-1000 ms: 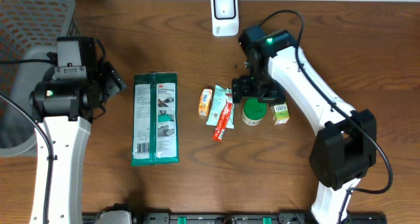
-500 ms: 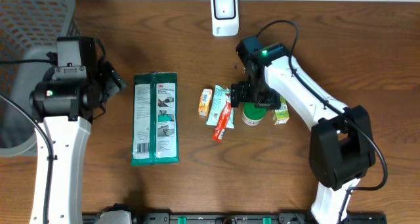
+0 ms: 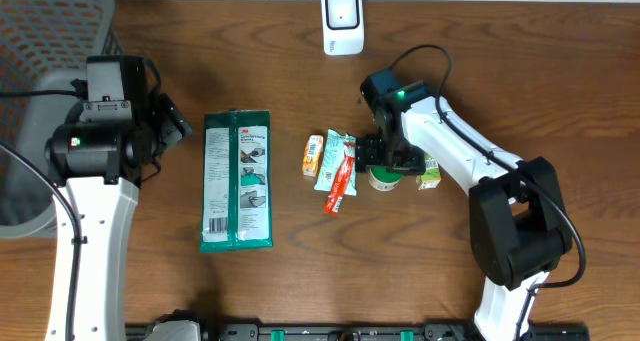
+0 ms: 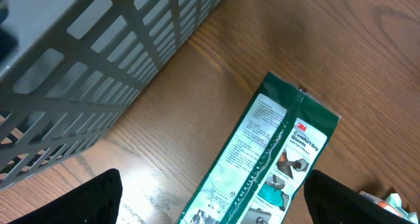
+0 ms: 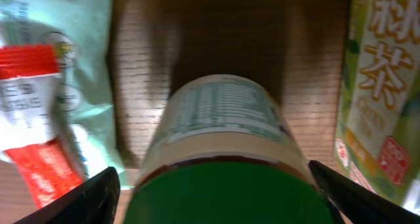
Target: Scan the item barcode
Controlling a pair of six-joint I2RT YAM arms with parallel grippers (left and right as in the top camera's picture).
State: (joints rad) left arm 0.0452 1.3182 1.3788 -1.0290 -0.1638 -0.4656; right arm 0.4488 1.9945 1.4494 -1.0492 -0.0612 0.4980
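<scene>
**Overhead.** The right gripper (image 3: 383, 164) stands over the green-lidded jar (image 3: 384, 179), probably your item to scan. The scanner (image 3: 342, 21) sits well apart from the jar. The left gripper (image 3: 176, 124) is farther off, beyond the glove pack (image 3: 236, 181).

**Left wrist.** The jar is out of view. The left gripper (image 4: 210, 204) has its fingers spread wide on nothing.

**Right wrist.** The right gripper (image 5: 216, 198) has its fingers apart, one on either side of the jar (image 5: 223, 132), with no clamp visible. A tea carton (image 5: 380, 99) stands just beside the jar.

**Progress.** The task looks early: you have yet to grip and lift the jar, then present its barcode to the scanner.
</scene>
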